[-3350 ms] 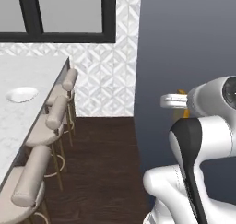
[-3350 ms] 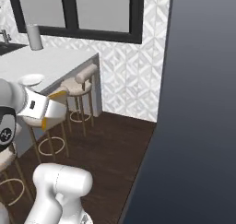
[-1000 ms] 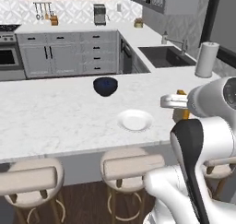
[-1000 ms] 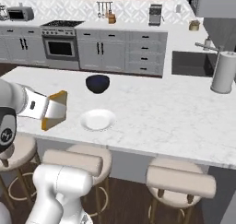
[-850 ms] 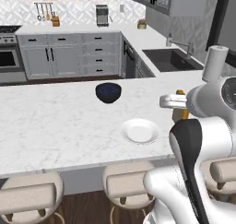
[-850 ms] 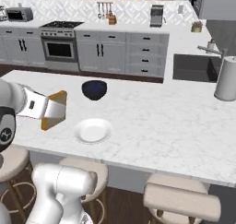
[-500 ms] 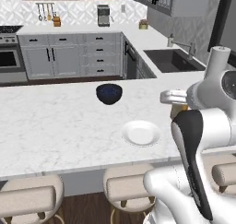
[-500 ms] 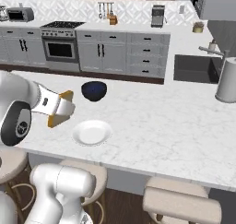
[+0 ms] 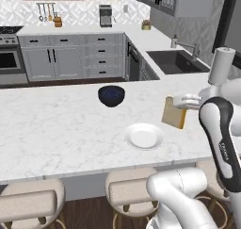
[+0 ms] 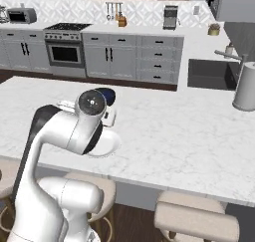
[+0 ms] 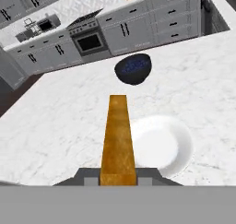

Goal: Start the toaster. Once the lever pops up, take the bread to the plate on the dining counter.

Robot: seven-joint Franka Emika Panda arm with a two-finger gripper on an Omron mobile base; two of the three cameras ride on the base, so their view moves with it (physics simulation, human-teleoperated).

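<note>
The gripper [image 9: 184, 102] sits right of centre in the left base view, its fingers pinching the bread [image 9: 173, 113] by its top edge. The slice hangs upright and slightly tilted, above the counter [image 9: 56, 134] and just right of the plate [image 9: 144, 136], not touching it. In the hand view the bread [image 11: 118, 140] appears edge-on as a narrow orange-brown strip running up the middle of the frame from between the fingertips at the bottom. The white plate [image 11: 163, 143] lies immediately to the right of that strip, partly behind it, on the marble counter [image 11: 55, 126].

Beyond the plate, toward the upper centre of the hand view, a dark blue bowl [image 11: 133, 68] stands on the counter, well apart from the plate. In the left base view the bowl [image 9: 111, 95] sits above and left of the plate, near the middle of the frame.

In the right base view the arm's white wrist covers the upper-left part of the plate [image 10: 105, 144] at centre left, and the bowl [image 10: 106, 94] peeks out just above it. A paper towel roll [image 10: 245, 87] stands at the right edge. Tan stools [image 9: 128, 192] line the bottom of the left base view, under the counter's near edge.
</note>
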